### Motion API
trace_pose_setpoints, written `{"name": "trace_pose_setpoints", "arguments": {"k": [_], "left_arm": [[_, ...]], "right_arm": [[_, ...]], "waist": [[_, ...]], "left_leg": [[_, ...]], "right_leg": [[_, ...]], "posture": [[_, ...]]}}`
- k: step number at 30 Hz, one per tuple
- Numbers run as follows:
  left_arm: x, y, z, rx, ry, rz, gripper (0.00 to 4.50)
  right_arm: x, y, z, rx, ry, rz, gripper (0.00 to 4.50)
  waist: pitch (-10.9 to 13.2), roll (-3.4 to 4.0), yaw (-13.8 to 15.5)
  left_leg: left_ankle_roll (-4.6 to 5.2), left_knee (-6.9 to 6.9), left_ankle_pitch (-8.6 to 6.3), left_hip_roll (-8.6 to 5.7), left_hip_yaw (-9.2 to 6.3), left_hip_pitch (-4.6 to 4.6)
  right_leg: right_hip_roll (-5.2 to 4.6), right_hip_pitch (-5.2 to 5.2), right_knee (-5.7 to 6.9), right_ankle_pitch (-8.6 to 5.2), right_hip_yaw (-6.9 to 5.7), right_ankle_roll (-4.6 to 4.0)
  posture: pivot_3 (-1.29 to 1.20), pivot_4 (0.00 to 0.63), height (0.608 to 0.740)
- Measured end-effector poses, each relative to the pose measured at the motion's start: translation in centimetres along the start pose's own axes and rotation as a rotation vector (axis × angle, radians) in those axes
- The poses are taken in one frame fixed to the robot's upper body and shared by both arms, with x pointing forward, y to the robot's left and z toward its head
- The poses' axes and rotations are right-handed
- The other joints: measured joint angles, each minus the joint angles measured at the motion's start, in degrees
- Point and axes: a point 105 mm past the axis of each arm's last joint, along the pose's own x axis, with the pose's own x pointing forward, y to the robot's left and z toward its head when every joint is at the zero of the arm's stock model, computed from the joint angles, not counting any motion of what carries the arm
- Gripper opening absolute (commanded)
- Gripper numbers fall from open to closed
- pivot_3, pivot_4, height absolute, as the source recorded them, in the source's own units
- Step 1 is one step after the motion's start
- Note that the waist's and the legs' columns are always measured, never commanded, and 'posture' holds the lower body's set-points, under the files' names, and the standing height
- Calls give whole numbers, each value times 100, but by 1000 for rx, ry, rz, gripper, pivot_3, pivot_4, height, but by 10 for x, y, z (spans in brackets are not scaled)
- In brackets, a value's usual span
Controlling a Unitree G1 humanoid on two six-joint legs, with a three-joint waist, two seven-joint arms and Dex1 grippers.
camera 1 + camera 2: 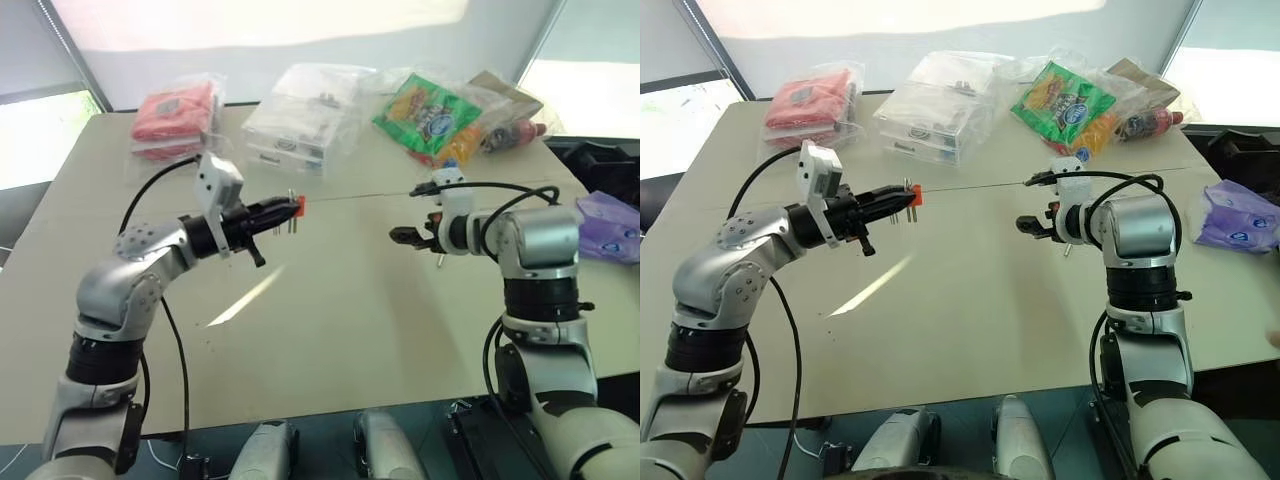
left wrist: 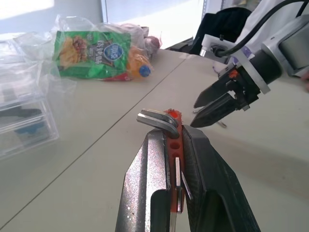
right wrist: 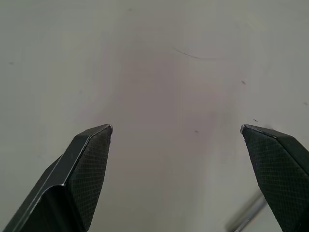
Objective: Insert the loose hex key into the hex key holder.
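Holder first: the hex key holder (image 1: pixel 298 205), a small red-orange block, sits pinched between the two black fingers of the left gripper (image 1: pixel 272 212), which are pressed tight against its sides. It is held up off the table (image 1: pixel 330 330). The bent ends of a few metal keys (image 2: pixel 157 121) poke out of the holder's top edge.

To the right of the holder, lower down and apart from it, is the right gripper (image 1: pixel 398 236). Its fingers are spread wide with nothing between them, their tips turned toward the holder. In the right wrist view a thin grey rod (blurred, but it looks like the loose hex key (image 3: pixel 247 214)) lies just beside one spread finger; I cannot tell whether they touch.

Beyond the holder, at the table's far side, lie a red packet (image 1: pixel 172 115), clear plastic bags (image 1: pixel 300 120) and a green snack bag (image 1: pixel 428 112).
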Motion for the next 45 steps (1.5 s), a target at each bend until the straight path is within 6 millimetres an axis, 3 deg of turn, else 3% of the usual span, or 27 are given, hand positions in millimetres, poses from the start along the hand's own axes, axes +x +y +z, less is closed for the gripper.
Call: {"name": "trace_pose_setpoints", "arguments": {"k": [4, 7, 23, 26, 33, 39, 42, 45], "left_arm": [[0, -3, 0, 5, -4, -3, 0], [0, -4, -1, 2, -1, -3, 0], [3, -6, -5, 8, 14, -8, 0], [2, -6, -5, 12, 15, -1, 0], [1, -5, -4, 23, 20, 11, 0], [1, -5, -4, 24, 21, 15, 0], [1, -4, -4, 23, 19, 16, 0], [3, -4, -4, 11, 11, 14, 0]], "right_arm": [[-8, -23, 4, -36, -14, -121, 4429], [-10, -30, 4, -36, -10, -157, 4429], [4, -27, -26, 88, 168, -193, 4429], [5, -29, -25, 101, 177, -198, 3614], [8, -31, -23, 105, 172, -206, 153], [10, -29, -20, 88, 138, -185, 68], [15, -15, -1, -5, -87, -104, 68], [13, 11, 19, -75, -307, 12, 68]], "waist": [[0, 0, -4], [0, 0, -10], [0, 0, -9], [0, 0, -11], [0, 0, -11], [-1, -1, -15], [0, 0, -24], [0, 0, -43]], "left_leg": [[0, -1, 0, 0, 2, 0], [1, -1, 0, 2, 2, 0], [2, -1, -1, 1, 3, -1], [2, -1, -1, 1, 3, 0], [2, 0, -1, 1, 3, 1], [2, -1, -1, 2, 3, 1], [4, -4, -2, 2, 3, 0], [4, -3, -2, 3, 5, 1]], "right_leg": [[2, -1, 0, 0, 0, 0], [4, -1, 0, 0, 0, 0], [7, -1, 0, 0, 0, 0], [7, 0, 0, 0, 0, 0], [8, 1, 0, 0, 0, 0], [9, 1, 0, 0, -1, 0], [10, -1, 0, 0, -1, 1], [11, -1, 1, 1, 0, 2]], "posture": [[0, 150, 740], [0, 150, 740], [0, 150, 740], [0, 150, 740], [0, 150, 740], [0, 150, 740], [0, 150, 740], [0, 150, 740]]}}
